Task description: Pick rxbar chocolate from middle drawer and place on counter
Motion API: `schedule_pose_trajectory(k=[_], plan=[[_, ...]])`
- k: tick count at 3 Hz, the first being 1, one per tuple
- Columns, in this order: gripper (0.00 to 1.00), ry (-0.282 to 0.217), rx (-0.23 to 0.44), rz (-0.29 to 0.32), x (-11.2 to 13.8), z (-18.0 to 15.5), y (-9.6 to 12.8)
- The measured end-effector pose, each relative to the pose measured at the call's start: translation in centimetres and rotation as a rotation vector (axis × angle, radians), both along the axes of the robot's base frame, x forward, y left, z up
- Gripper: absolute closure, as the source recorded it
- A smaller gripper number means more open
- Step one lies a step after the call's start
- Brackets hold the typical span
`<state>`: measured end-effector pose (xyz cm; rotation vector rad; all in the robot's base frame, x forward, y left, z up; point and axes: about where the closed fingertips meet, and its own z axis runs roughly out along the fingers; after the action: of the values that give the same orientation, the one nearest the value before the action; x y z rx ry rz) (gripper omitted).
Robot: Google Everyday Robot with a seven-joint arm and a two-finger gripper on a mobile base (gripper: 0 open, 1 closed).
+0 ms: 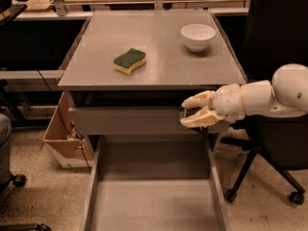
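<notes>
The jaws of the gripper [183, 113] stand a little apart and look clamped on a thin dark sliver. I take that to be the rxbar chocolate [184, 116], seen nearly edge-on. From where I stand the gripper hangs at about 3 o'clock, just in front of the right end of the closed upper drawer [125, 121] and just below the front lip of the desk [159, 42].

The desk is the biggest thing here, a flat matte grey top filling 12 o'clock, with plenty of bare surface across its middle and front. Below it, at 6 o'clock, the middle drawer [154, 206] is pulled wide open. Its floor shows nothing lying on it, which fits the bar being up in the jaws.

A white bowl [198, 36] sits at 1 o'clock on the desk and a green-and-yellow sponge [130, 61] at 11 o'clock, well apart from each other.

The bar itself should be light and flat with a slick wrapper. It is stiff enough to hold by its edge but apt to pivot or slide in a narrow pinch. A grip across its short width near the middle would suit best. Here it seems to be held near one end, though I cannot tell exactly. A firm squeeze would do it little harm.
</notes>
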<state>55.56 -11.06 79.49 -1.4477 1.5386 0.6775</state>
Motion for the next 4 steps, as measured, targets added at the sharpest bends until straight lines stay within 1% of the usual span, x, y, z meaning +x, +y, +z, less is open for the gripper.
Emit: schedule_pose_trajectory(k=[1,2,3,4], plan=[[1.0,-0.051,-0.039,-0.024,2.4,3.8,-0.9],[1.0,-0.089,-0.083,-0.05,5.0,6.7,-2.2],[1.0,-0.117,-0.119,-0.069,7.0,9.6,-3.8],[1.0,-0.145,-0.149,-0.068,8.6,11.3,-4.6]])
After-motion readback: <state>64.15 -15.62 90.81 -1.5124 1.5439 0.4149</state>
